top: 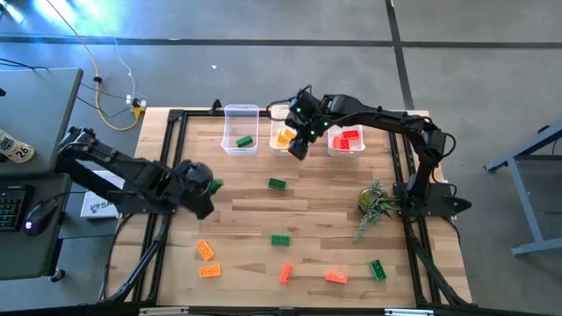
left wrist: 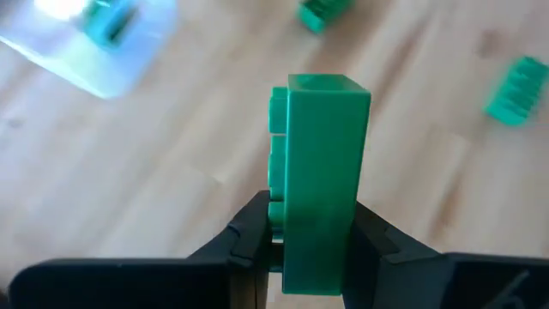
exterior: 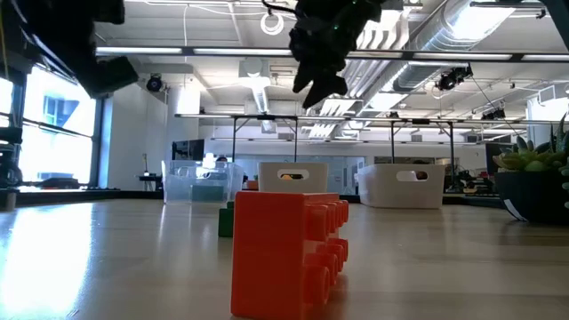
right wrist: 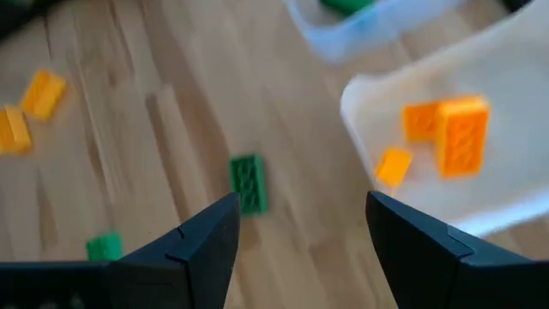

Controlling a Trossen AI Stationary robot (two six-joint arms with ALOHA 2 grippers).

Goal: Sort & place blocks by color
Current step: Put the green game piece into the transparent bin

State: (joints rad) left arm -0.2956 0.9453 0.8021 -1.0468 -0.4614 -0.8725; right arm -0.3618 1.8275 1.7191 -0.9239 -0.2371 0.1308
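L end effector (left wrist: 313, 245) clamped on green block (left wrist: 322, 172) over table's left side; R end effector (right wrist: 300, 236) apart, empty, by middle bin (right wrist: 480, 197)

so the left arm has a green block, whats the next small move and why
Probably carry it toward the bin holding a green block. The left gripper is shut on a green block above the table's left side, away from the bins, while the open right gripper hovers by the middle bin.
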